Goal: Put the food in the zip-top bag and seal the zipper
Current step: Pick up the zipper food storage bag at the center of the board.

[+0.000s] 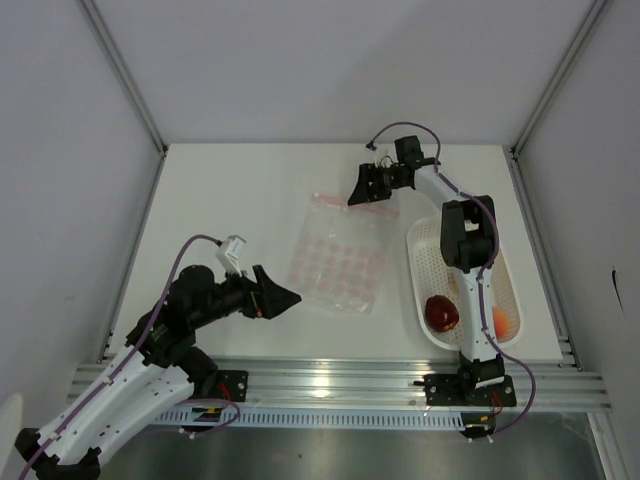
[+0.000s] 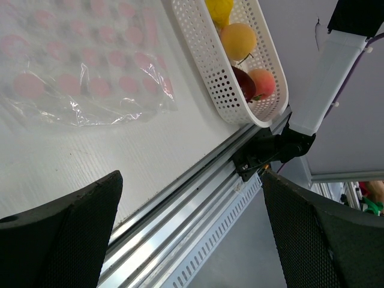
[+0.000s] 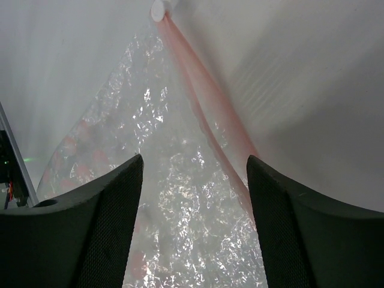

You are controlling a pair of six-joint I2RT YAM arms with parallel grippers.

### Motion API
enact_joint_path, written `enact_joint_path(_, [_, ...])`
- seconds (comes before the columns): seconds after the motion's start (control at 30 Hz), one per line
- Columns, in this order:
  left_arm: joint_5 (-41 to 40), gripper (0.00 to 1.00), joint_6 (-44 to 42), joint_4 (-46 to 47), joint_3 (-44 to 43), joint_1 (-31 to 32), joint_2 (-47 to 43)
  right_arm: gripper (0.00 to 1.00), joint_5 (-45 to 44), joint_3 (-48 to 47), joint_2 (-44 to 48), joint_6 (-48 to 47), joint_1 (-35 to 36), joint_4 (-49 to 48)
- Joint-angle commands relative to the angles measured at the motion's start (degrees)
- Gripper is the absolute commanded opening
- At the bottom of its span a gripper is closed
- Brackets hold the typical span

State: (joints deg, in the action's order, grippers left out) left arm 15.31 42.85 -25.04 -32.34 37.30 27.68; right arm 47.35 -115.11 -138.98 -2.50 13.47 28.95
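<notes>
Right claw [image 1: 372, 190] wide open, empty, over zip-top bag [image 1: 338, 262] at its zipper [image 3: 201, 96]. Left claw [image 1: 284, 297] open, empty, left of bag. Food [image 1: 441, 313] sits in basket [image 1: 418, 262] right of bag. Risk: pinching both thin layers, so the mouth stays closed.

A white perforated basket [image 1: 425, 245] lies at the right of the frame, its long side running up the picture, on a white table [image 1: 220, 190]. An aluminium rail [image 1: 330, 380] spans the table's near edge, with a slotted strip [image 1: 340, 414] just below it. A left post [image 1: 121, 70] and a right post [image 1: 563, 70] slant up from the far corners, with a grey wall [image 1: 330, 60] between them.
</notes>
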Motion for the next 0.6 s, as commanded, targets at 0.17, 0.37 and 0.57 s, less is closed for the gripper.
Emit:
enact_joint_path(0.17, [0.2,1.0,-0.8,-0.2,-1.7,-0.7,-0.8,0.57,3.8,5.4,2.7,-1.7,0.7,-0.5])
enact_joint_path(0.37, [-1.1,0.99,-1.9,-3.1,-4.8,-0.6,3.0,0.51,5.1,10.3,4.2,-3.9,0.7,-0.2])
enact_joint_path(0.57, [-3.4,0.94,-1.7,-5.4,-8.9,-0.7,6.1,0.28,5.4,17.3,9.2,-2.2,1.4,-4.9])
